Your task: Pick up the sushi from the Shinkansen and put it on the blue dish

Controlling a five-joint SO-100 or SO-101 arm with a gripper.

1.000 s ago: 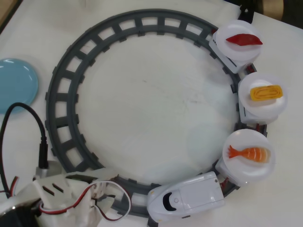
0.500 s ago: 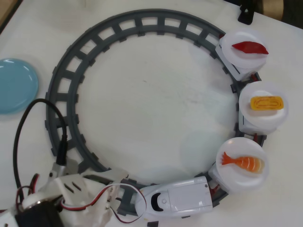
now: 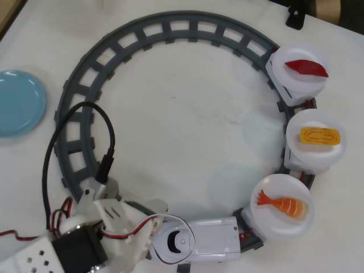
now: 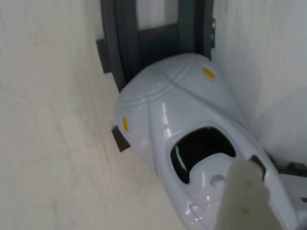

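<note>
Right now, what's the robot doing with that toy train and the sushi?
A white toy train pulls three plate cars around a grey ring track. The robot arm sits at the bottom left in the overhead view, its hand right at the train's nose; whether the hand is open or shut is not clear. The shrimp sushi lies untouched on the first car's plate, with egg and tuna behind. The blue dish is empty.

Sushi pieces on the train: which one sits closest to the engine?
The orange-and-white shrimp sushi, on the first plate behind the Shinkansen; the yellow egg piece and red tuna piece ride farther back.
</note>
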